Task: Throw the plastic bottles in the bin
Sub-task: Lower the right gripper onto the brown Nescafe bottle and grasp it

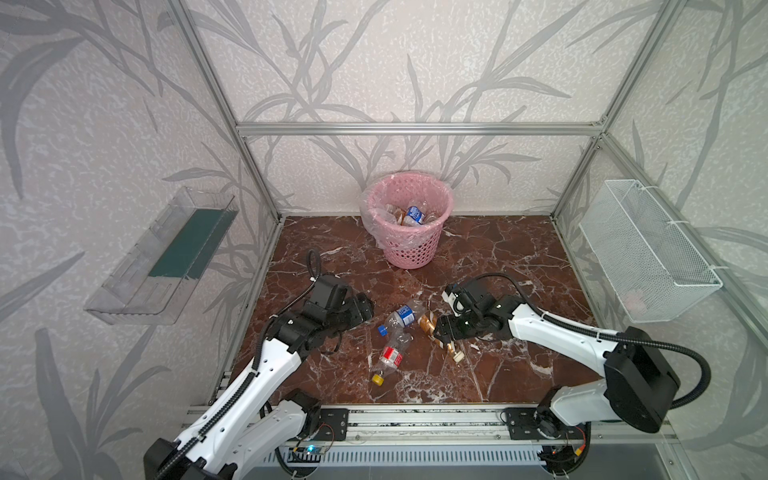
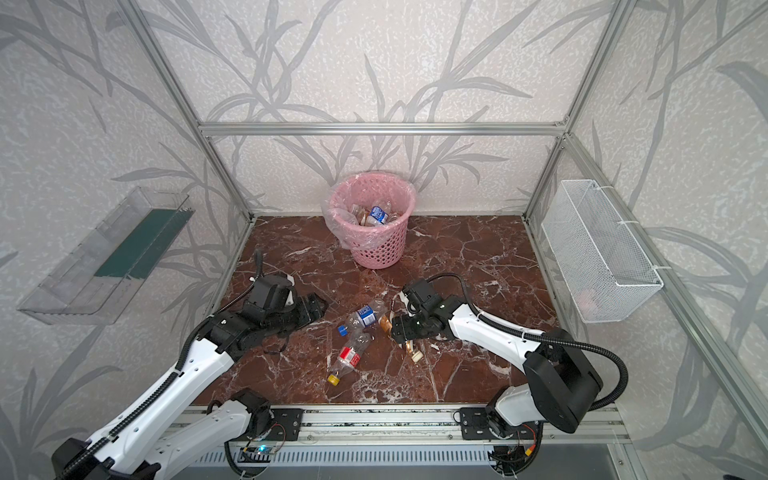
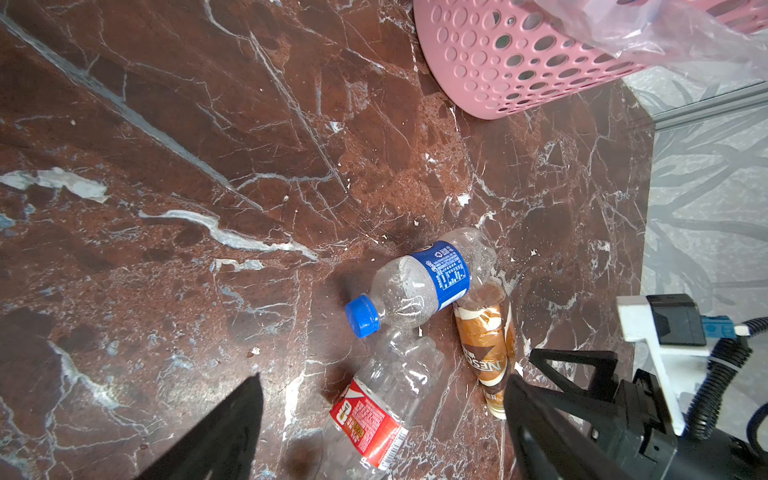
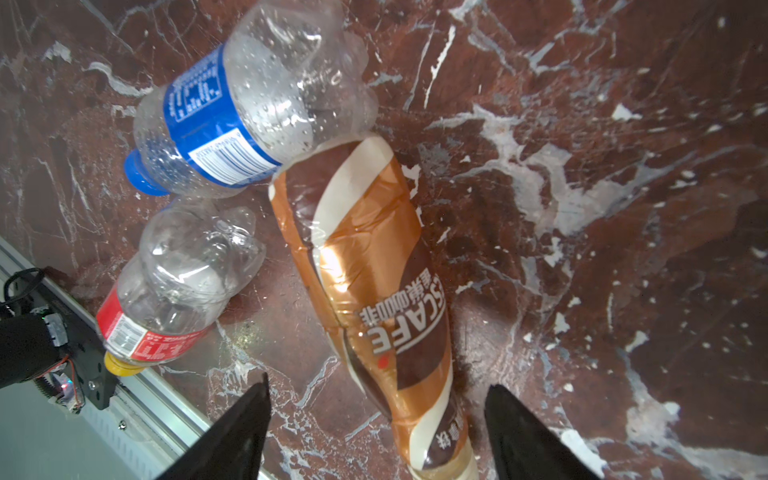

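Right fingers (image 4: 249,428) wide, straddling orange-brown wrapped plastic bottle (image 4: 374,270), no contact. Left fingers (image 3: 232,428) wide, holding nothing. Clear blue-label plastic bottle (image 4: 232,112) touches it; clear red-label plastic bottle (image 4: 166,291) just beside, mid brown marble surface (image 1: 498,257). Round pink perforated plastic bin (image 1: 411,249) at back edge; bare surface between.

The right arm (image 1: 552,328) hides the middle of the brown bottle (image 1: 427,322). Bottles (image 1: 414,215) inside the bin (image 1: 411,249) look too small to count.

Bright, even, diffuse light, soft faint shadows on the marble tabletop (image 1: 498,257), wide-angle stretch at the edges of both top views, white glare on the coffee bottle (image 4: 365,270), near black fingertips (image 4: 243,428) slightly blurred.
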`<act>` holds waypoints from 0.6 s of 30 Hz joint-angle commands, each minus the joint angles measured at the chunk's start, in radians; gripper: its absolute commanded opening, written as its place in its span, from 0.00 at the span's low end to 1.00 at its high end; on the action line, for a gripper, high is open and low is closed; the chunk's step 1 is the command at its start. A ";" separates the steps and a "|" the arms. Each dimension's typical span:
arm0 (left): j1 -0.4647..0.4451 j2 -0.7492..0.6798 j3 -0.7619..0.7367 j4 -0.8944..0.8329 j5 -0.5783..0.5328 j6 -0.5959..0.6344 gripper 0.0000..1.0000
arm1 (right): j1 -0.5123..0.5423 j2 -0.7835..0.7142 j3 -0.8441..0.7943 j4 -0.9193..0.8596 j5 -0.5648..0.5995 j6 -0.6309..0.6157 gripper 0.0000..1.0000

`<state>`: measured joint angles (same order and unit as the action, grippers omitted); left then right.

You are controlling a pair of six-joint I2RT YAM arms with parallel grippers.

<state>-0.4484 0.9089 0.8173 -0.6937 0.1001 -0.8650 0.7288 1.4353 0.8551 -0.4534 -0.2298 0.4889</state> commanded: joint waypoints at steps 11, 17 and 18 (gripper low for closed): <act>0.007 0.010 0.001 0.015 0.001 0.004 0.90 | 0.030 0.085 0.050 -0.003 0.015 -0.036 0.85; 0.008 0.005 -0.004 0.015 0.000 0.003 0.90 | 0.033 0.114 0.059 0.006 0.029 -0.043 0.84; 0.007 0.004 -0.005 0.015 0.000 0.003 0.90 | 0.034 0.120 0.064 0.003 0.033 -0.048 0.84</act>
<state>-0.4484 0.9180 0.8173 -0.6796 0.1036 -0.8646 0.7555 1.5368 0.8879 -0.4488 -0.2173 0.4583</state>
